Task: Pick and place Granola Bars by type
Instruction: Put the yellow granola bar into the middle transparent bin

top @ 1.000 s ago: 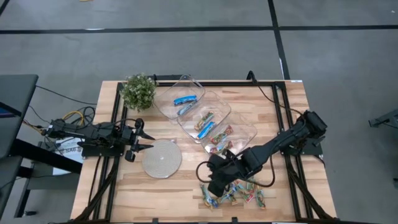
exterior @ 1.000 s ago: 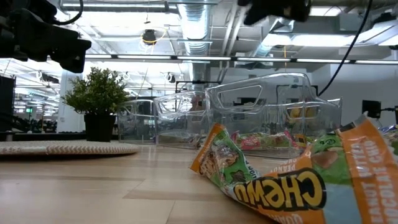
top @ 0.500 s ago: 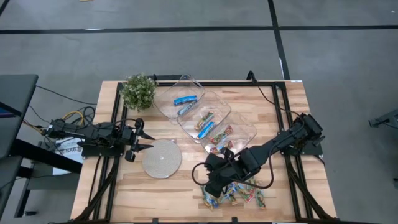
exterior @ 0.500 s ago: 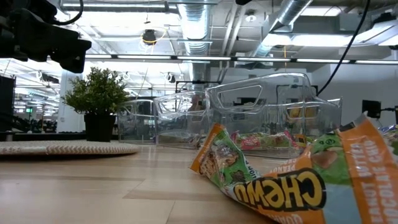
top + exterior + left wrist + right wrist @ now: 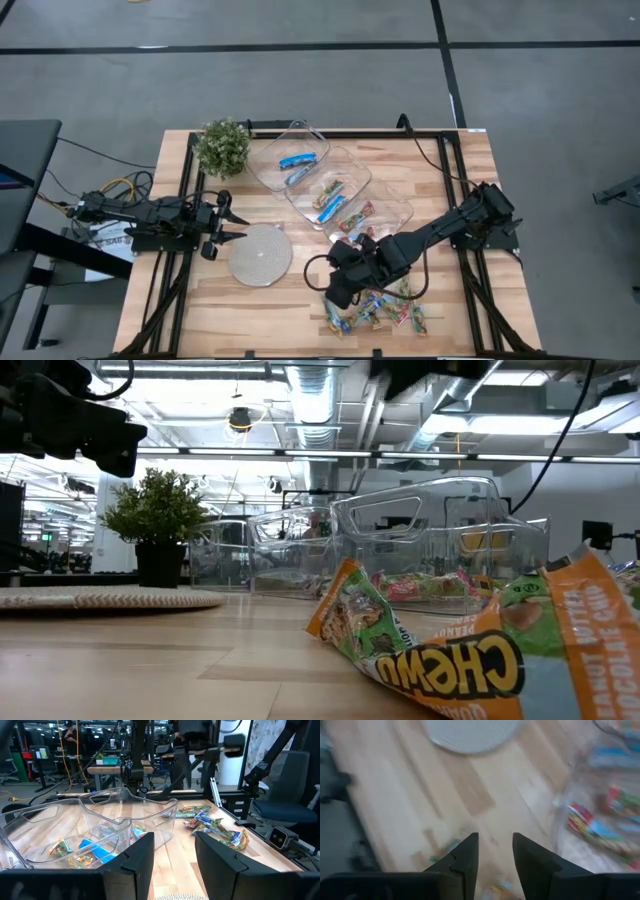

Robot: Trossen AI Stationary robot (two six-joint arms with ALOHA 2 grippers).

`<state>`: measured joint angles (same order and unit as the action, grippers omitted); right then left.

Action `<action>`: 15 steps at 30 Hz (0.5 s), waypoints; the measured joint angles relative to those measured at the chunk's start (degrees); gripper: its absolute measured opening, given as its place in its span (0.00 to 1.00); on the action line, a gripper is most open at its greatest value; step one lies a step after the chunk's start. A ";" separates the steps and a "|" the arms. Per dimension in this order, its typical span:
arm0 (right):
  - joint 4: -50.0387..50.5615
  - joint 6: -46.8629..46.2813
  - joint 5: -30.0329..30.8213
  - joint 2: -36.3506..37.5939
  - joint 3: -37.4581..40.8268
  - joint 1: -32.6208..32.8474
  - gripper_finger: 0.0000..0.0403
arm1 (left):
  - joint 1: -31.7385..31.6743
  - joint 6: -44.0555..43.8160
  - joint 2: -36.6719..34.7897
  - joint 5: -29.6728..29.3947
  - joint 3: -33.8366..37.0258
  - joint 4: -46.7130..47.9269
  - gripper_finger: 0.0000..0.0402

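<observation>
Granola Bars (image 5: 375, 312) lying mostly in a loose multicoloured heap near the table's front edge, right of centre, not yet sorted. Three clear plastic trays (image 5: 330, 185) set in a diagonal row behind the heap: blue-and-white bars (image 5: 298, 160) in the far one, a blue and mixed few in the middle, green-and-red foil bars (image 5: 355, 228) in the nearest. Sorting judged partly done, with roughly half a dozen or more foil bars left in the heap.

Right gripper (image 5: 337, 288) held well above the table, poised at the heap's left edge, between it and a round grey disc (image 5: 260, 254). Fingers apart in the right wrist view, nothing between them, bare wood beneath. Left gripper (image 5: 222, 222) parked at the table's left side beside the disc, fingers likewise spread and empty. Small potted plant (image 5: 222, 146) at the far left corner.

Compared with a second earlier: right gripper shifted a little toward the trays and away from the heap; heap, trays and left arm unchanged.
</observation>
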<state>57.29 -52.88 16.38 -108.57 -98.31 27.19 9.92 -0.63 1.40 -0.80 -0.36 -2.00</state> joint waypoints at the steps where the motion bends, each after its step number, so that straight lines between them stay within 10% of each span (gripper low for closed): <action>1: 0.54 -0.46 0.06 -0.26 0.05 -0.01 0.28 | 0.01 0.00 0.01 0.02 -0.02 0.00 0.34; 15: -0.62 -0.68 -2.12 -10.53 -3.72 1.71 0.28 | 0.01 0.00 0.00 0.01 0.00 0.00 0.34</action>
<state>56.67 -53.56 14.26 -119.09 -102.03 28.91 9.93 -0.64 1.40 -0.79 -0.36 -2.00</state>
